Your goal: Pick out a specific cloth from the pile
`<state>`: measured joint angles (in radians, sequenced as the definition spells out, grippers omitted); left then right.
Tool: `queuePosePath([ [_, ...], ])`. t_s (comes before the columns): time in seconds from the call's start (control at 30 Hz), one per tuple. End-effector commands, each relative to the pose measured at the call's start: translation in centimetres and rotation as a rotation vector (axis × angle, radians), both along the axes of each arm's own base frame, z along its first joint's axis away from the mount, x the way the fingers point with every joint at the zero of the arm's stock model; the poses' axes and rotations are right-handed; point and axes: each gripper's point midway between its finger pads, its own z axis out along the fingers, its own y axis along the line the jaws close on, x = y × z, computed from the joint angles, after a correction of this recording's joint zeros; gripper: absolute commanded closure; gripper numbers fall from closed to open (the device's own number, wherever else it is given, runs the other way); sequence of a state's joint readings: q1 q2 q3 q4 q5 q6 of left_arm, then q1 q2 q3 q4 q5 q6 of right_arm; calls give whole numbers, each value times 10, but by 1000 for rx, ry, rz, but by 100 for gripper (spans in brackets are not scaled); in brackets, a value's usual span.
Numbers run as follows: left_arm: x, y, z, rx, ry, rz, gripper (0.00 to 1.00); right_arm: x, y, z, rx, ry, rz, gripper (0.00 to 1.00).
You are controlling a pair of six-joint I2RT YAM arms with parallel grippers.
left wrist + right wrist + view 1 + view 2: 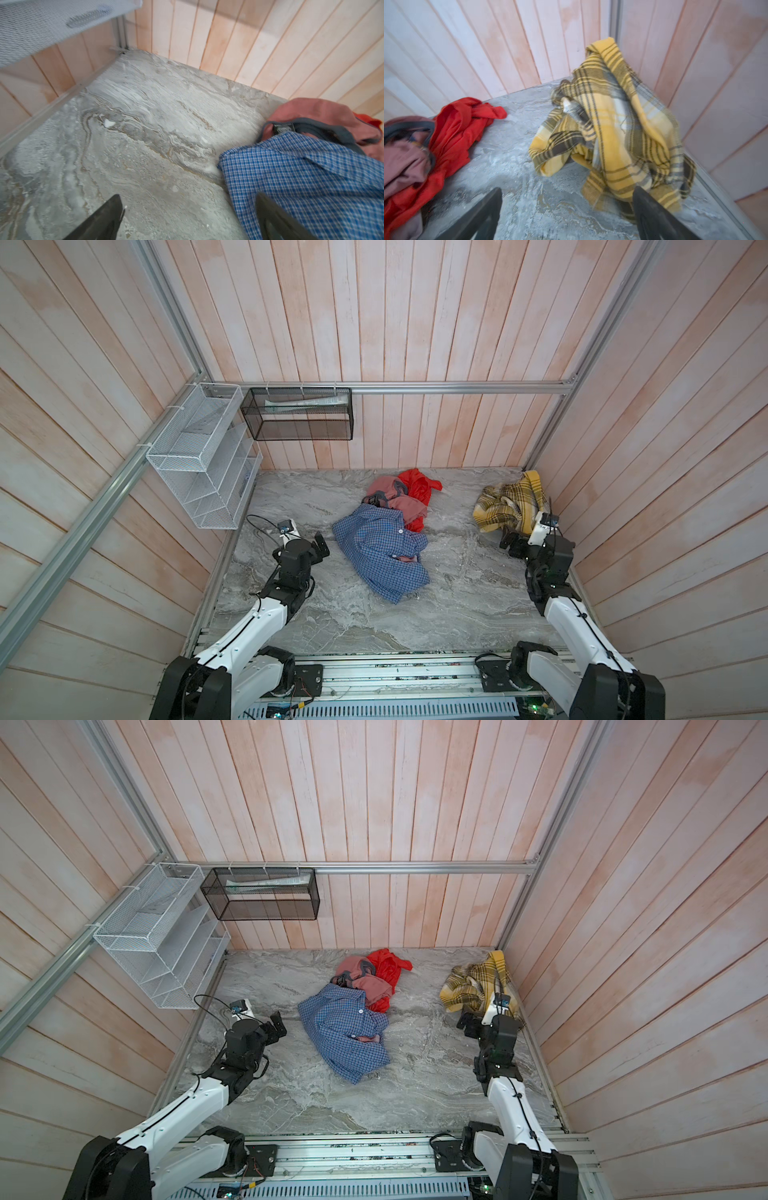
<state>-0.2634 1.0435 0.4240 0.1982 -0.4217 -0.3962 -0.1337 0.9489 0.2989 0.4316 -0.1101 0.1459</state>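
Cloth in mustard-yellow plaid is lying crumpled on its own at the right of the frame in both top views. It is filling the far right corner of the grey marbled table, with one fold leaning up against the wooden wall.

It is sitting well apart from the pile, which is heaped at the centre of the frame. There a blue checked shirt is spreading toward the lower middle, and a red garment and pink pieces are bunching behind it.

The right gripper is hovering just below the cloth at the right of the frame. Its fingers are standing wide apart and gripping nothing. In the right wrist view one finger is overlapping the cloth's frayed edge, though whether it is touching cannot be told.

The left gripper is waiting left of centre, just beside the shirt. Its fingers are likewise spread, with bare table between them.

A white wire rack and a black mesh basket are hanging on the wall at the upper left of the frame.
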Motion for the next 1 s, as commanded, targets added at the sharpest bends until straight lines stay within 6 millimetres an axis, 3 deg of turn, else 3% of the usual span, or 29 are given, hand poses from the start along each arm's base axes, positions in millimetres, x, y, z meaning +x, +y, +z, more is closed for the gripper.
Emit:
queuePosePath([
  [0.0,2,23,13,53,-69,84,0,-4,21,22,-92,-202,117,2],
  [0.17,10,40,18,180,-86,126,0,-5,33,-9,-114,-188,182,2],
  [0.27,11,50,8,216,-105,139,0,4,37,-7,-132,-199,191,2],
  [0.47,16,65,-4,259,-157,205,0,20,25,-4,-184,-229,121,2],
  [0.6,33,52,-1,283,-181,84,0,24,20,-22,-152,-245,88,2],
  [0.63,35,51,1,273,-215,58,0,28,22,-17,-148,-284,97,2],
  [0.73,41,58,-10,223,-234,9,0,43,20,-32,-154,-141,101,2],
  [0.83,57,54,-22,186,-158,-51,0,42,16,-27,-141,-200,76,2],
  [0.97,52,39,-25,188,-192,-159,0,47,18,-33,-148,-139,91,2],
])
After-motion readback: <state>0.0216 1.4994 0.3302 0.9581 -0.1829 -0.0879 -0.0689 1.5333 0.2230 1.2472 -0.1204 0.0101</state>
